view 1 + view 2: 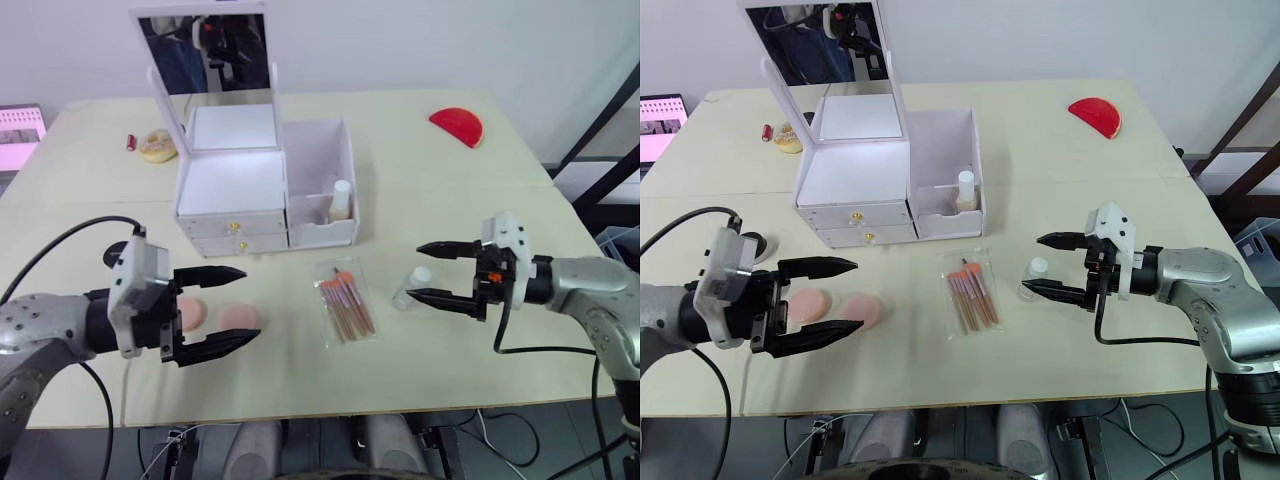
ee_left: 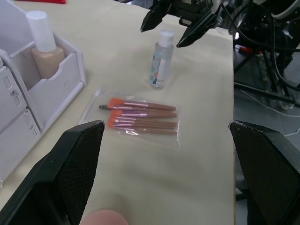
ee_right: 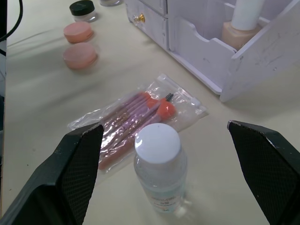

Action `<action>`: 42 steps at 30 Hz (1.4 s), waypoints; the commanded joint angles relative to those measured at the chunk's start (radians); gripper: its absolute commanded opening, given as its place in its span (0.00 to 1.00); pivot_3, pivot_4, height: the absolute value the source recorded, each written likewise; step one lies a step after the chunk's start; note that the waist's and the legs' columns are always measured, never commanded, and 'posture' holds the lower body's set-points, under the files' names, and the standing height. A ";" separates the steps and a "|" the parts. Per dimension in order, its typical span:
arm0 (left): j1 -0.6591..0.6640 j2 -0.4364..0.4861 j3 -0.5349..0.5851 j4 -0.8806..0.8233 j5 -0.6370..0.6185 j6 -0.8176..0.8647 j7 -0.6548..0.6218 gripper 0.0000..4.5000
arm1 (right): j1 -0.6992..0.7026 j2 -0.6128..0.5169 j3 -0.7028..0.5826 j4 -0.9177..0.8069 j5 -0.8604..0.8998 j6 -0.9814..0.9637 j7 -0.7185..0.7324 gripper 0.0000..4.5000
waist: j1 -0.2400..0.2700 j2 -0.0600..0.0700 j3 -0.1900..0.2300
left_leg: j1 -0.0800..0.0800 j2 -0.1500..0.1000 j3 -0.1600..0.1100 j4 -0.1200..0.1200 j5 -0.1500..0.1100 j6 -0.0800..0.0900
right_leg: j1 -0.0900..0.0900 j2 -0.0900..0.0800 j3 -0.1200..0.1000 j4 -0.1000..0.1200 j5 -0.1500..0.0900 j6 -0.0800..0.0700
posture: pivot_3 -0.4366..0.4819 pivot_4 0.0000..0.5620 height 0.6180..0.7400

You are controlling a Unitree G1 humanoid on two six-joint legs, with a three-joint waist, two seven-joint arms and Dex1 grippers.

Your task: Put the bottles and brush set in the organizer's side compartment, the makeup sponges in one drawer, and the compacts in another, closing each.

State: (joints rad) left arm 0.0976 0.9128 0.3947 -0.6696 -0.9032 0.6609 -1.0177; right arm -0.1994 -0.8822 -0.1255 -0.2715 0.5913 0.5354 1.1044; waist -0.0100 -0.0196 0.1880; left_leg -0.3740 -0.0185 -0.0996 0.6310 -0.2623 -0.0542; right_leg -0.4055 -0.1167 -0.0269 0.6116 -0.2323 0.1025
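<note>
The right gripper [image 1: 440, 272], fingers spread wide and holding nothing, closes in on the clear bottle [image 1: 413, 287], which stands upright on the desk [image 1: 480, 200] toward its right front, just beside the bagged brush set [image 1: 346, 303]. One item appears to be home: the taller bottle [image 1: 341, 200] of beige liquid stands inside the side compartment [image 1: 322, 190] of the organizer [image 1: 240, 190], whose mirror lid is raised and whose two gold-knobbed drawers look shut. The rest is judged undone: one bottle and the one brush set remain outside the bin, and two peach-pink makeup sponges [image 1: 213, 316] lie side by side near the desk's front edge, under the left gripper [image 1: 229, 306], whose fingers hang open and empty above them. Of the compacts, one black-lidded pot [image 3: 82, 9] sits left of the drawers; a second can be made out only partly at the frame edge, so that count is uncertain. A red half-disc [image 1: 457, 125] rests near the far right corner, a tan ring [image 1: 157, 146] near the far left.
</note>
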 commanded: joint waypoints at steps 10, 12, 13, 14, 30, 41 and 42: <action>-0.011 0.005 -0.001 -0.013 -0.012 -0.011 0.016 1.00 | -0.003 0.016 -0.009 -0.017 0.002 -0.023 0.000 0.39 | 0.000 0.000 0.000 | 0.000 0.000 0.000 0.000 0.000 0.000 | 0.000 0.000 0.000 0.000 0.000 0.000 | 0.48 0.27 1.00; -0.008 0.004 -0.002 -0.016 -0.014 -0.009 0.017 1.00 | -0.002 0.019 -0.009 -0.018 0.002 -0.024 -0.001 0.15 | 0.000 0.000 0.000 | 0.000 0.000 0.000 0.000 0.000 0.000 | 0.000 0.000 0.000 0.000 0.000 0.000 | 0.48 0.27 1.00; -0.007 0.004 -0.003 -0.017 -0.015 -0.009 0.018 1.00 | -0.002 0.021 -0.008 -0.019 0.003 -0.024 -0.001 0.14 | 0.000 0.000 0.000 | 0.000 0.000 0.000 0.000 0.000 0.000 | 0.000 0.000 0.000 0.000 0.000 0.000 | 0.48 0.27 1.00; -0.004 0.004 -0.003 -0.018 -0.015 -0.009 0.017 1.00 | -0.001 0.023 -0.008 -0.022 0.004 -0.025 -0.001 0.14 | 0.000 0.000 0.000 | 0.000 0.000 0.000 0.000 0.000 0.000 | 0.000 0.000 0.000 0.000 0.000 0.000 | 0.48 0.27 1.00; -0.010 0.015 0.006 0.010 0.001 -0.017 0.003 1.00 | -0.223 0.008 -0.022 -0.109 0.105 0.083 -0.017 0.14 | -0.002 0.001 0.001 | 0.000 0.000 0.000 0.000 0.000 0.000 | -0.001 0.000 0.000 0.001 0.000 0.000 | 0.48 0.27 1.00; -0.041 -0.012 -0.046 0.041 0.027 -0.038 0.010 1.00 | -0.802 0.224 0.193 0.067 0.083 0.410 -0.259 0.14 | -0.002 0.001 0.001 | -0.001 0.000 -0.003 -0.002 0.000 0.000 | -0.003 0.002 -0.001 0.001 0.001 -0.002 | 0.48 0.27 1.00; -0.041 -0.014 -0.048 0.039 0.028 -0.039 0.012 1.00 | -0.833 0.244 0.213 0.096 0.065 0.408 -0.265 0.14 | -0.001 0.001 0.001 | -0.002 0.000 -0.004 -0.002 0.000 0.000 | -0.003 0.002 -0.001 0.001 0.001 -0.002 | 0.48 0.27 1.00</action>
State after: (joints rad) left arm 0.0655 0.9003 0.3430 -0.6113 -0.8761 0.6413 -1.0046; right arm -0.9889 -0.6485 0.0841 -0.1899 0.6736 0.9458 0.8514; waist -0.0112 -0.0187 0.1886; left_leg -0.3764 -0.0185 -0.1035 0.6288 -0.2621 -0.0541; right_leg -0.4088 -0.1149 -0.0279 0.6119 -0.2313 0.1010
